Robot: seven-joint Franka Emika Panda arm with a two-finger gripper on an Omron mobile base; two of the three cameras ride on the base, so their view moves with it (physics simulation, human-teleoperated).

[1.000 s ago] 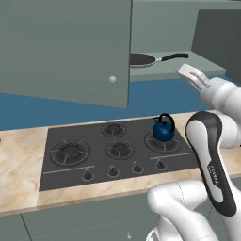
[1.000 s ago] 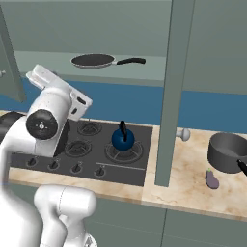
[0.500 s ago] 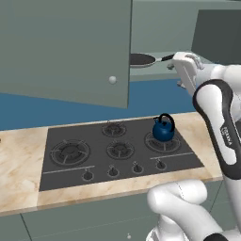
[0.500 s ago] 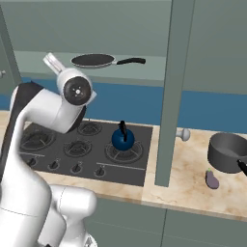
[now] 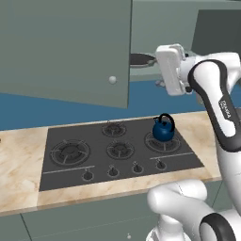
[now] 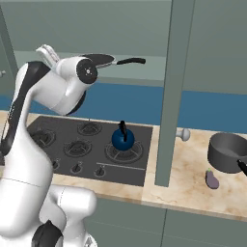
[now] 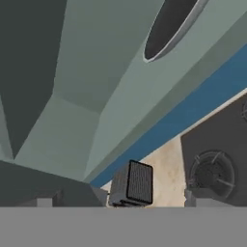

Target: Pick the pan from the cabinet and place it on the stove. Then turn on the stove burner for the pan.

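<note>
The pan is sitting inside the open cabinet on its shelf, handle sticking out toward 3 o'clock in the right base view, and in the left base view you just catch a sliver of it past the edge of the open door. The gripper is up at cabinet height, right beside that sliver at its 3 o'clock, and I can't tell whether it touches it. In the hand view the pan shows as a dark oval with a pale rim up at about 1 o'clock, well clear of the two finger tips I can make out at the bottom left and bottom right, so the jaws are spread wide with nothing between them. Down on the desk, the stove has a blue kettle parked on its right-end burner, while the big stove burner at the left end is bare. Over in the right base view there's a dark grey pot at about 3 o'clock of the stove, with a small purple eggplant lying just in front of it.
</note>
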